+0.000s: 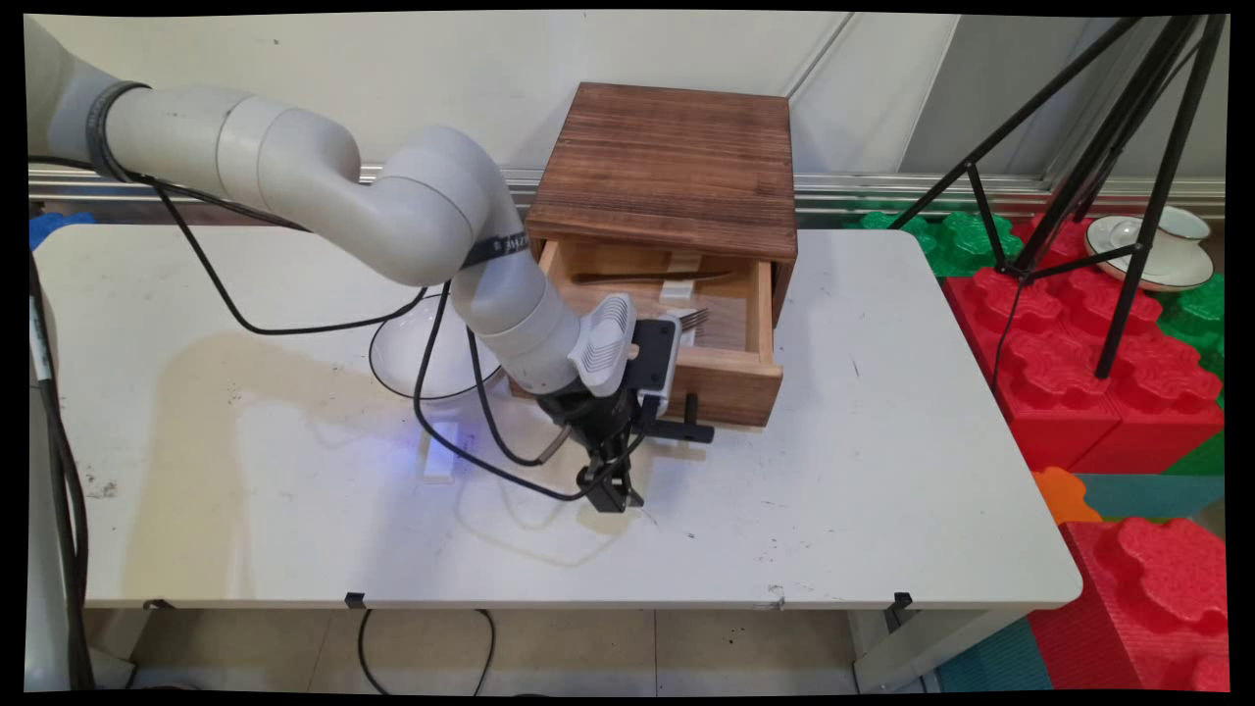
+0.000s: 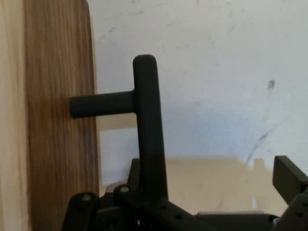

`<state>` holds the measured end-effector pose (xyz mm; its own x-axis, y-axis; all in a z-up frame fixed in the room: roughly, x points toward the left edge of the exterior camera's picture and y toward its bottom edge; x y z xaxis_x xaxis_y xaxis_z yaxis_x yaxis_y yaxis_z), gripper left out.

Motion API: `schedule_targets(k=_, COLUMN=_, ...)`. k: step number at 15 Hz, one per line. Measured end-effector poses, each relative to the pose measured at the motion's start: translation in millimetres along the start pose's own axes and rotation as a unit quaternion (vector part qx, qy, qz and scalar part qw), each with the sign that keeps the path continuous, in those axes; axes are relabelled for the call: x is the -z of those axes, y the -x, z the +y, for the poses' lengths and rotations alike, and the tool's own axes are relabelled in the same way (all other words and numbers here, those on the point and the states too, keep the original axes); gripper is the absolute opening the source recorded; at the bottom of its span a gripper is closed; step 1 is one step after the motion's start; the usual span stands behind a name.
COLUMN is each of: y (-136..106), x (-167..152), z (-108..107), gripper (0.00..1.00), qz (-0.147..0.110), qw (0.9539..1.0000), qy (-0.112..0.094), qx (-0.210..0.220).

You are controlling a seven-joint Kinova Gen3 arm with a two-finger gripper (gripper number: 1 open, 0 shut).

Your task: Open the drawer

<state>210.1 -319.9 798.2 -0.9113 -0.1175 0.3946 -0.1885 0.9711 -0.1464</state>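
White table (image 1: 882,471): wooden drawer box (image 1: 677,176), white bowl (image 1: 431,358).

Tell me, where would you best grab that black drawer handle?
Probably by the crossbar of the handle, not its stem. The bar stands off the drawer front on one short stem, leaving room behind it. Come from the table's near side, facing the drawer, one finger on each side of the bar, beside the stem.

Table: white table (image 1: 863,510) bears a dark-topped wooden drawer box (image 1: 672,167) at its far middle.
Drawer: pale wooden drawer (image 1: 730,378) stands pulled out toward the near side, a metal fork (image 1: 692,318) inside.
Handle: black T-shaped handle (image 1: 683,428) (image 2: 144,125) projects from the drawer front.
Gripper: black two-finger gripper (image 1: 610,487) sits just before the handle's left end.
Bowl: white bowl (image 1: 431,358) lies left of the drawer.
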Motion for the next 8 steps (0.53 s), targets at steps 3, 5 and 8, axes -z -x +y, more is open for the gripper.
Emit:
schedule_targets(k=3, y=-2.1, x=0.8, z=11.9, gripper=1.0, qz=0.003, qw=1.0, qy=0.005, qx=-0.002)
schedule_targets(k=5, y=-3.5, x=1.4, z=18.5, gripper=1.0, qz=0.006, qw=0.9999, qy=0.008, qx=-0.004)
schedule_targets(k=8, y=-6.3, x=2.4, z=28.8, gripper=1.0, qz=0.009, qw=0.9999, qy=0.011, qx=-0.007)
